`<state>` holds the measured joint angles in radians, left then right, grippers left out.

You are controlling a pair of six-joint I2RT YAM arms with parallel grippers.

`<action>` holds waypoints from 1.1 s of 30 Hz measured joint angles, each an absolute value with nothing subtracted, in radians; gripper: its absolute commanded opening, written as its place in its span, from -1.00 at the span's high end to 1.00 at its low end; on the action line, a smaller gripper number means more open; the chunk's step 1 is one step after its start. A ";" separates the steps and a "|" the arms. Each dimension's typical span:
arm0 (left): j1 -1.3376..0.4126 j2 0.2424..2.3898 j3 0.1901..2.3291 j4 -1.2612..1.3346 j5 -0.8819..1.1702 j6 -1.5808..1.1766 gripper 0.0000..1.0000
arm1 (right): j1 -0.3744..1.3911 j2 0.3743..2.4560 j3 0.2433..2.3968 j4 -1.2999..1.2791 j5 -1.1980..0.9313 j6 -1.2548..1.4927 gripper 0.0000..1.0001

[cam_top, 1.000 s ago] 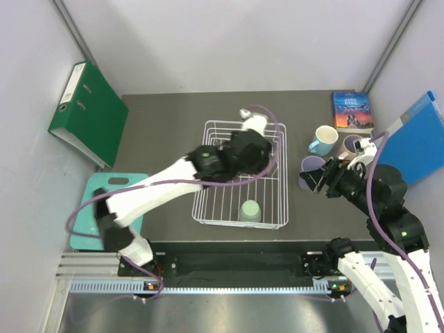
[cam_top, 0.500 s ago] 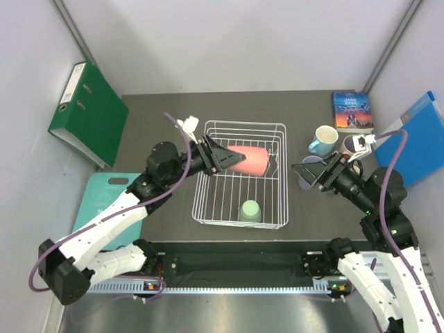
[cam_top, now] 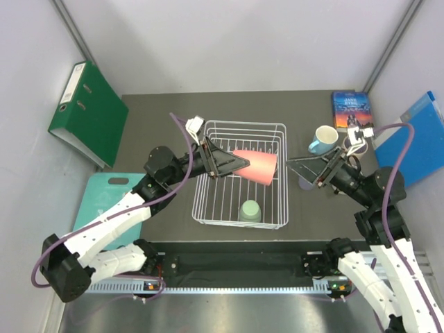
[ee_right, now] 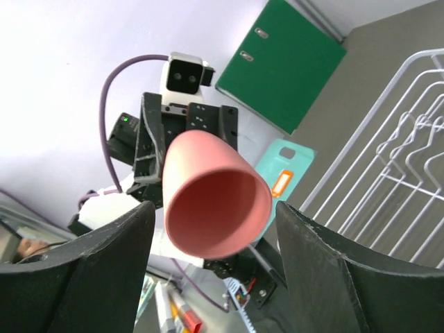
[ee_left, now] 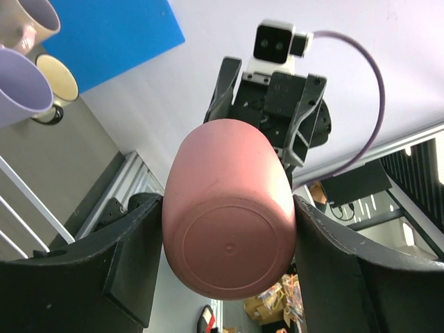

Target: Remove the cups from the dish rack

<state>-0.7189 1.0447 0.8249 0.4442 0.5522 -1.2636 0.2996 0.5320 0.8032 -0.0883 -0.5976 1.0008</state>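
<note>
While aloft, cup (cam_top: 257, 167) in left tool (cam_top: 240, 163)

This is a robotics lab test cell. Plain white wall panels (cam_top: 243, 48) box in a dark desk (cam_top: 159, 125). The cabled left arm (cam_top: 118, 214) and right arm (cam_top: 399, 267) are bolted to an aluminium rail (cam_top: 229, 286) at its near edge. Office props sit around: a green binder (cam_top: 89, 114) and a book (cam_top: 352, 109).
</note>
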 measured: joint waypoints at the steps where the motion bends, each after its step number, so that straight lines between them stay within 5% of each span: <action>1: -0.724 1.045 0.821 0.445 0.553 -1.264 1.00 | 0.303 0.539 0.799 -0.076 -0.600 1.010 -0.39; 16: -0.830 1.128 0.807 0.448 0.556 -1.250 1.00 | 0.579 0.743 0.795 0.064 -0.502 1.007 -0.42; 33: -0.741 1.027 0.870 0.163 0.262 -1.042 1.00 | 0.611 0.671 0.927 -0.118 -0.301 0.885 -0.51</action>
